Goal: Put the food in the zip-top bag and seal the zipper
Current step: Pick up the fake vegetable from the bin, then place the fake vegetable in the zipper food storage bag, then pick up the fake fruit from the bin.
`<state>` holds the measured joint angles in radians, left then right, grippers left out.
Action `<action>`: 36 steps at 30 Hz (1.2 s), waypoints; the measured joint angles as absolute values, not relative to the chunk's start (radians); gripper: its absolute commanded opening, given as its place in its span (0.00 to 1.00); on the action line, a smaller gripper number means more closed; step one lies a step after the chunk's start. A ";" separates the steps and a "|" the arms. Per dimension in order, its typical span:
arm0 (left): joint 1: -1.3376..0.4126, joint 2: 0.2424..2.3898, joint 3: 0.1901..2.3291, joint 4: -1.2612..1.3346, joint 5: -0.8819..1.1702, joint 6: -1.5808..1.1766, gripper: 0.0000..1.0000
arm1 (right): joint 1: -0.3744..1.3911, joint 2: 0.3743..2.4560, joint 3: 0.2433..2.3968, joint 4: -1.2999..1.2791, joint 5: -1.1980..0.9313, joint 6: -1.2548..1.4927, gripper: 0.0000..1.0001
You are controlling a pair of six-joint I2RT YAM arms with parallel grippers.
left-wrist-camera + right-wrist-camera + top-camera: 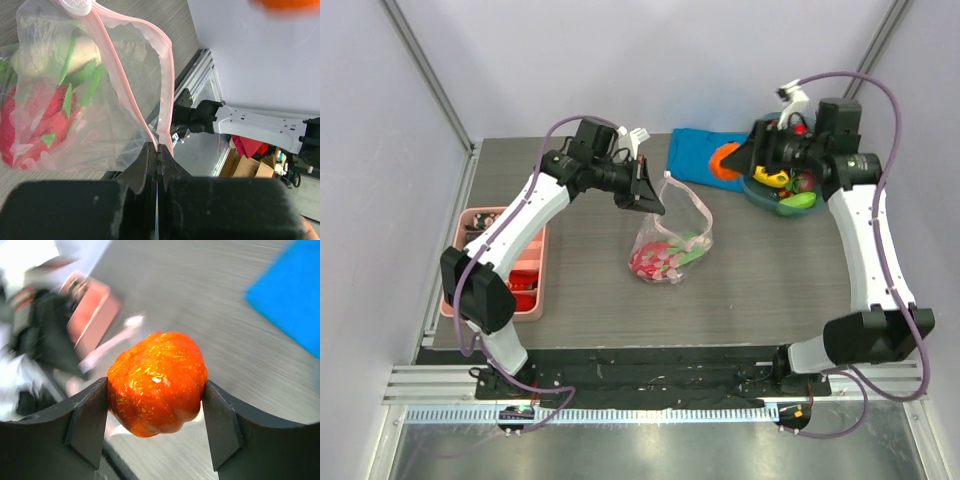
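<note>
Plastic pretty much all over this one. The clear crinkly plastic zip-top bag point(670, 245) sits a bit right of the middle of the top view on the dark wood-grain desk point(580, 300). It's slumped at the bottom, with its mouth held up and open. Through the film in the left wrist view you can see glossy toy food: red lumps point(30, 115), green leafy bits point(92, 80) and one beige piece point(85, 50). Can't get an exact count, it's all bunched together.

The pale-pink zipper strip point(165, 75) is thin and a bit wavy. Its two sides stand apart and meet at the bottom of that frame. That's where the left end effector point(157, 150) is clamped on it, black fingers pressed flat together.

The right end effector point(155, 410) is squeezing one glossy orange pepper-shaped toy point(157, 375). It's lobed with little yellow flecks, and a black pad touches each side. In the top view that's at upper right, over the edge of a flat blue cloth point(695, 155). Just beside it is a round teal bowl point(757, 193) holding a yellow piece point(770, 178) and a green one point(800, 202).

One pink plastic compartment tray point(470, 218) sits at the left edge with red bits in it. So: two arms, one bag, one bowl, one tray, one cloth.
</note>
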<state>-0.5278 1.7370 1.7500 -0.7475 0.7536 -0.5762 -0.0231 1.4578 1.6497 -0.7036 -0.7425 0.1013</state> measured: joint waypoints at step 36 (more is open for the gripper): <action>-0.521 1.750 1.750 -0.737 0.794 -0.591 0.00 | -0.077 1.794 1.745 -0.849 -0.376 -0.505 0.93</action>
<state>-0.5205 1.7496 1.7500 -0.7368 0.7944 -0.5911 -0.0769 1.7943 1.7447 -0.8490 -0.3763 -0.5053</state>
